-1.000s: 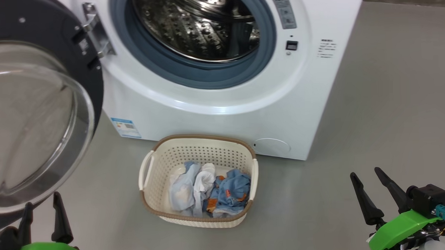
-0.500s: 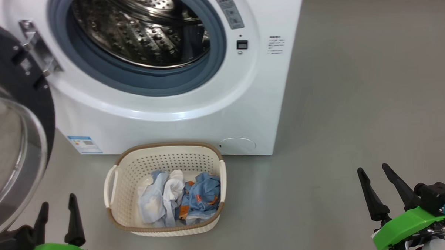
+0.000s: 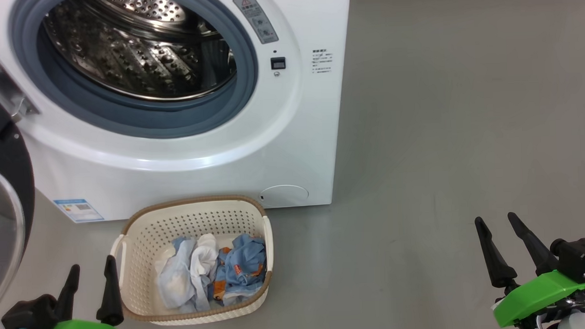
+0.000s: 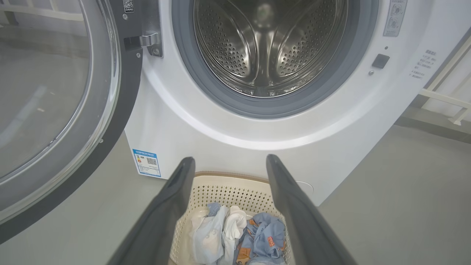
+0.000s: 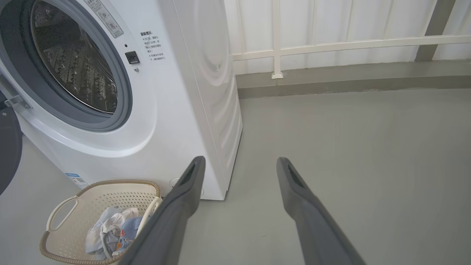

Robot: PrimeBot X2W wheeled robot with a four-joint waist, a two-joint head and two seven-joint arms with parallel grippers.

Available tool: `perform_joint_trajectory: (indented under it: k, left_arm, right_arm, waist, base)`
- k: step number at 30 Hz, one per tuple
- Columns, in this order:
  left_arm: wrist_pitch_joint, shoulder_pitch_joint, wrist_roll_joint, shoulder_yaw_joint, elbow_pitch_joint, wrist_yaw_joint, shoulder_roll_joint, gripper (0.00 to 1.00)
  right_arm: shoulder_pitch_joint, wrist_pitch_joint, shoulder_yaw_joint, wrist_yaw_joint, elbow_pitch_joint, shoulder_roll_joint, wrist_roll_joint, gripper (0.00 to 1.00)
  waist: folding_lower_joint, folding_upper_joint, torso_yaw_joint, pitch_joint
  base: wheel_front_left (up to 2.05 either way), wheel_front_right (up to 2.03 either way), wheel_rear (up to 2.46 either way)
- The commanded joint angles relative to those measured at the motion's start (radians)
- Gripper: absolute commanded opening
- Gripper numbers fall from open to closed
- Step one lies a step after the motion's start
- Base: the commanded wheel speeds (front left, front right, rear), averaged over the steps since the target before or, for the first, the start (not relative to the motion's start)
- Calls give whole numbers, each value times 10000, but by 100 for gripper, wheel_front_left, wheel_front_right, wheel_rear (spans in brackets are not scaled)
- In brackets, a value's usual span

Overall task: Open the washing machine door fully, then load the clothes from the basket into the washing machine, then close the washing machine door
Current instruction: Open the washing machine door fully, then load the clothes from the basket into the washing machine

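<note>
I have the washing machine door [image 3: 4,194] swung wide at my 9 o'clock in the head view. Its black ring and glass bowl are cut by the frame edge, and it hangs off the metal hinge [image 3: 3,94]. The washing machine [image 3: 186,173] sits at 11 o'clock, with the steel drum [image 3: 137,48] gleaming behind the blue-grey gasket [image 3: 140,123].

Down at 7 o'clock the basket [image 3: 187,203] stands on the grey floor [image 3: 442,130], just in front of the machine's base. The clothes [image 3: 213,274] are heaped inside: pale blue at the basket's 9 o'clock, white in the middle, denim-blue with orange patches at 3. The blue label sticker [image 3: 78,210] is at 10 o'clock from the basket.

My left gripper [image 3: 92,263] hangs at 7 o'clock with its fingers apart, holding nothing; one finger overlaps the basket's left rim. My right gripper [image 3: 495,218] is at 4 o'clock, well apart from the basket, with its fingers spread and empty over the floor.
</note>
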Motion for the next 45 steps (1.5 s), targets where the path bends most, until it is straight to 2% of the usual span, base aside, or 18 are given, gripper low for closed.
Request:
perform_joint_trajectory:
  k: [1,16,36,45]
  left_arm:
    - [-65,-65,-64,282,-263,-25,361,100]
    - [-65,49,-348,-145,-307,-25,637,100]
    - [-65,-91,-512,-455,-280,-25,792,100]
    - [-65,-242,-574,-636,-233,-25,917,100]
  right_arm:
    - [-10,-120,125,16,-287,-117,16,100]
    - [93,-120,-27,16,-324,-60,-20,100]
    - [-5,-120,-24,16,-327,10,-45,100]
    - [-102,-120,59,16,-327,15,-25,100]
  waist:
    - [0,0,-80,17]
    - [0,0,-505,-108]
    - [0,0,-427,24]
    - [0,0,-414,156]
  base:
    - [0,0,0]
    - [0,0,0]
    - [0,-2,1]
    - [21,-114,93]
